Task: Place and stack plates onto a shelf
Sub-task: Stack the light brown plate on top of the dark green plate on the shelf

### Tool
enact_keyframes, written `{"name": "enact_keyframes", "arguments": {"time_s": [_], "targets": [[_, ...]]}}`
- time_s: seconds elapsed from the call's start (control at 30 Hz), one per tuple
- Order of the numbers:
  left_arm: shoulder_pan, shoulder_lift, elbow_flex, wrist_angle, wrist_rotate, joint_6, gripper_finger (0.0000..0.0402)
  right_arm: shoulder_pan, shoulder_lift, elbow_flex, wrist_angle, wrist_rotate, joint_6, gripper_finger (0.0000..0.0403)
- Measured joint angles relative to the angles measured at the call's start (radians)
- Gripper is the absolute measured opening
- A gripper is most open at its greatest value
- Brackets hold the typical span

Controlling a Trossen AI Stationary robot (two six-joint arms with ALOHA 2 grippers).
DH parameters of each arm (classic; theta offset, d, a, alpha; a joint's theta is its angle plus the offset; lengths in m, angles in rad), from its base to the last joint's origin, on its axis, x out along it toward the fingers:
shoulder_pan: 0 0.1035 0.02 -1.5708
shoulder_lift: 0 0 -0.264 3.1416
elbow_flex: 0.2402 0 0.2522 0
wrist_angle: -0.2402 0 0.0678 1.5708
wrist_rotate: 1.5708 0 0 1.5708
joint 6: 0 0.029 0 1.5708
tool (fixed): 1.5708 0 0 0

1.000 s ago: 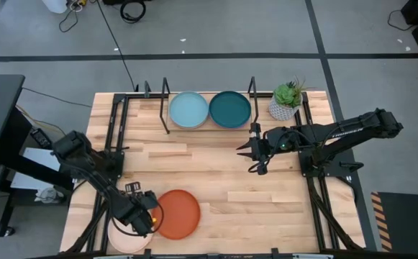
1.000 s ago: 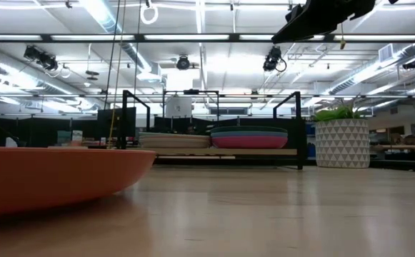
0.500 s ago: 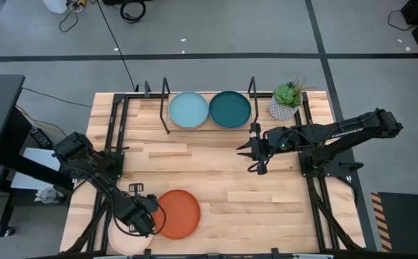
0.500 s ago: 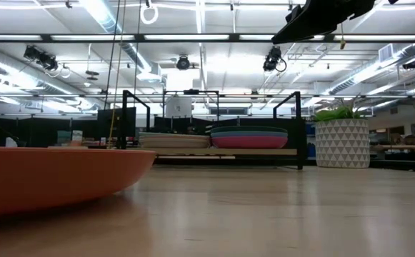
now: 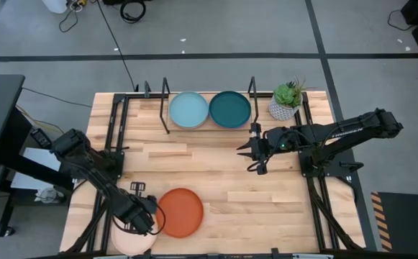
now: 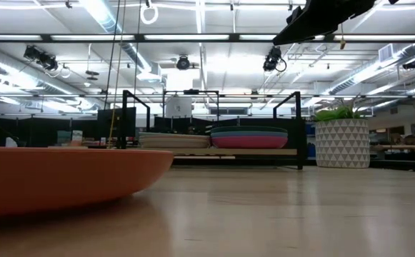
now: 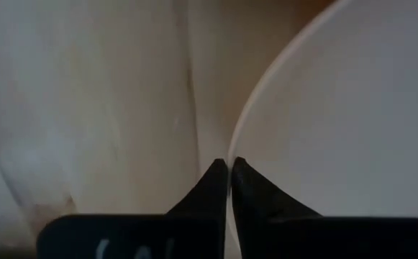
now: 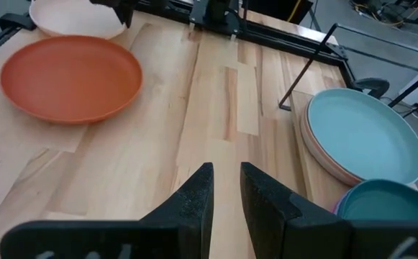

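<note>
An orange plate [image 5: 180, 213] lies near the table's front edge, left of the middle; it fills the left of the low view [image 6: 64, 178]. My left gripper [image 5: 153, 216] is shut on the rim of a cream plate [image 5: 126, 243]. The cream plate lies at the front left corner. On the shelf [image 5: 209, 126] at the far edge stand two stacks, one topped by a light teal plate [image 5: 188, 110], the other by a dark teal plate [image 5: 229, 108]. My right gripper [image 5: 248, 158] hovers open and empty at the middle right, its fingers [image 8: 194, 191] pointing left. My left gripper pinches the cream plate's rim [image 7: 232, 160] between its two fingers. The fingers come from the table's left and far side, slanting down. Whether the plate is clear of the table I cannot tell.
A small potted plant [image 5: 286, 101] stands at the far right corner beside the shelf. Black posts [image 5: 166, 93] rise at the shelf's ends. Bare wood lies between the orange plate and the shelf [image 6: 221, 151].
My left gripper has gone a little toward the table's right edge, and has closed. The orange plate has shifted with it to the right, and its edge reaches farther right in the low view.
</note>
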Motion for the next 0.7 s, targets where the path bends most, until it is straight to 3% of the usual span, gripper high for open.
{"name": "enact_keyframes", "arguments": {"time_s": [0.17, 0.33, 0.57, 0.7], "targets": [[-0.001, -0.101, 0.000, -0.067, -0.014, -0.091, 0.0012, 0.000, 0.000, 0.000, -0.001, -0.033, -0.012, 0.0077], [0.012, -0.209, 0.000, -0.124, -0.091, -0.195, 0.0012, 0.028, 0.026, 0.000, 0.008, -0.094, -0.054, 0.0077], [0.096, -0.357, 0.000, -0.166, -0.150, -0.231, 0.0012, 0.097, 0.131, 0.000, 0.034, -0.064, -0.108, 0.0077], [0.180, -0.432, 0.000, -0.158, -0.223, -0.229, 0.0012, 0.160, 0.204, 0.000, 0.064, 0.035, -0.190, 0.0077]]}}
